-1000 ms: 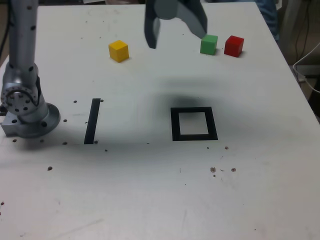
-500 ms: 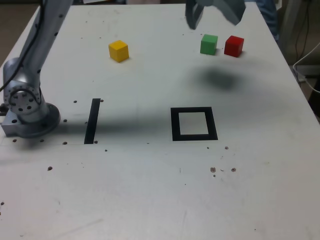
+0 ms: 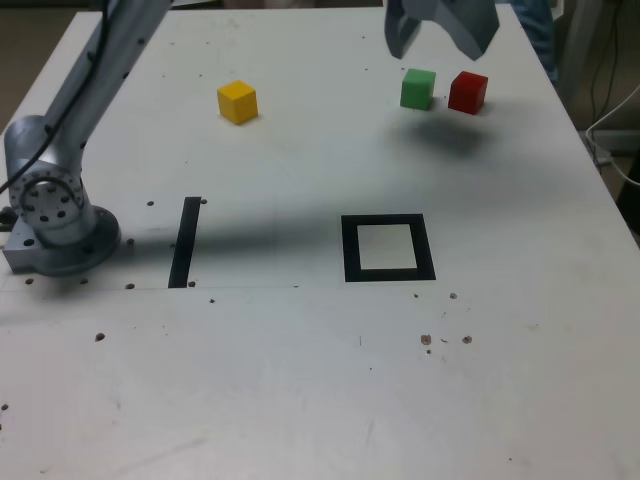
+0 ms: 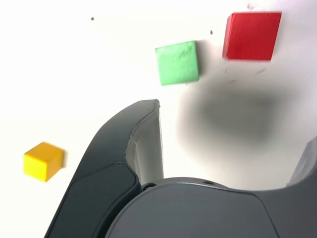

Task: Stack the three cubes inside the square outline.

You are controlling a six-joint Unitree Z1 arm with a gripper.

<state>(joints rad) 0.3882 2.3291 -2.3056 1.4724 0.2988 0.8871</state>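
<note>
The gripper (image 3: 440, 35) hangs wide open and empty, apparently above the green cube (image 3: 418, 88) and red cube (image 3: 468, 92) at the table's far right in the exterior view.

i see a white table (image 3: 300, 400), speckled with small dark marks, carrying a yellow cube (image 3: 237, 101) apart from a green cube (image 3: 418, 88) and red cube (image 3: 467, 92) just beside each other, a black square outline (image 3: 388, 247), a narrow black strip (image 3: 184, 241) and the arm's base (image 3: 55, 235).
</note>
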